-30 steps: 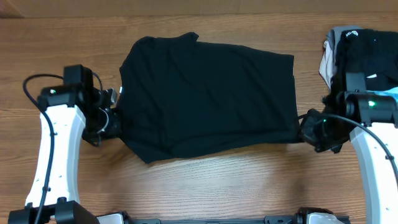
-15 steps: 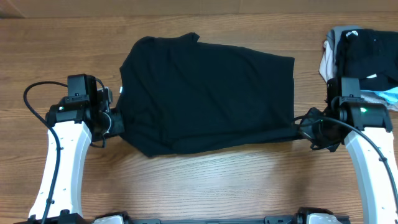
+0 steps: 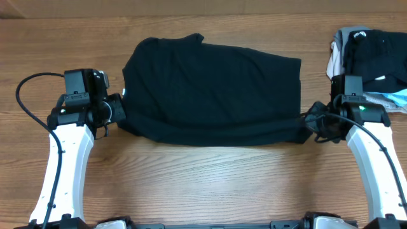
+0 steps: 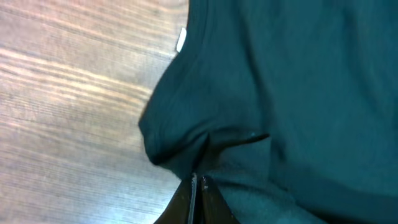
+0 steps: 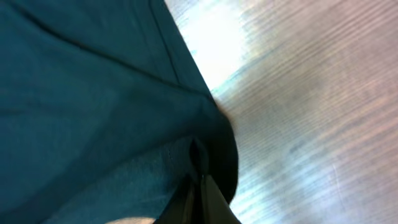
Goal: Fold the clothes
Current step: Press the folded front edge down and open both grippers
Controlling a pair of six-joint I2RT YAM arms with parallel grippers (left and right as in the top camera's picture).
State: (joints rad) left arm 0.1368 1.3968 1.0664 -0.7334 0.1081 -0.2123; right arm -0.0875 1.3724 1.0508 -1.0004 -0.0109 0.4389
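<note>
A: What has changed over the last second?

B: The near edge of the black T-shirt (image 3: 210,89) has travelled away from the robot. A second ago it sagged in a curve toward the arms. Now it runs almost straight between them, and more bare surface (image 3: 210,184) shows in front of it.

A: And the arms?

B: Both have moved the same way, up the overhead view. The left end effector (image 3: 116,109) is pinched shut on the cloth at the shirt's left edge, just below the white neck label (image 3: 124,93). Its wrist view shows fabric bunched into the closed tips. The right end effector (image 3: 311,121) is likewise clamped on the near right corner, with a fold of cloth caught between its fingers.

A: What does that mean for the fold?

B: It looks like a first fold under way, with the near strip being carried over the body of the shirt toward the far edge. The far edge has not shifted, so the shirt is narrowing rather than sliding. The task seems at an early stage, since neither grip has let go.

A: Where is the shirt itself?

B: Spread in the middle of the surface, between the two arms.

A: Any bins or baskets?

B: None in view. A pile of other clothes (image 3: 369,54) lies loose at the far right, apart from the shirt.
</note>
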